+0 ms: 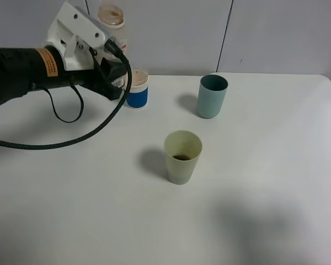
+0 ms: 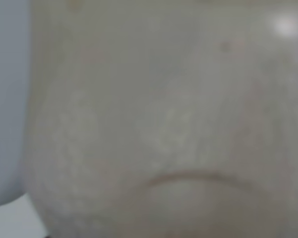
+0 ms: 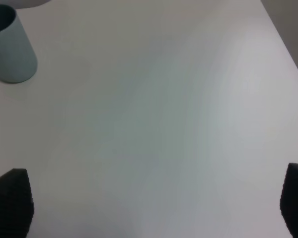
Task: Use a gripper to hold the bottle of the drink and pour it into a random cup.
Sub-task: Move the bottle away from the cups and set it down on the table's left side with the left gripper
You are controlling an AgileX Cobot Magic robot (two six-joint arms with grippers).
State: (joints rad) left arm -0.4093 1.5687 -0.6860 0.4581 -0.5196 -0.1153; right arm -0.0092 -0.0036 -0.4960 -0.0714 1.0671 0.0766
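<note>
Bottle [image 1: 111,19] is clamped in the left end effector [image 1: 107,47], upright, well back from the yellow-green cup [image 1: 182,156] on the bench [image 1: 265,193]; tilting early would spill; right end effector spread, empty.

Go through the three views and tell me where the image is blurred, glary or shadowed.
Exterior high: sharp; soft shadows lie left of the pale yellow-green cup and the teal tumbler, plus a broad faint one at lower right of the table. Left wrist: fully out of focus, filled by the bottle, with a glare spot. Right wrist: soft, the right end effector fingertips blurred.
</note>
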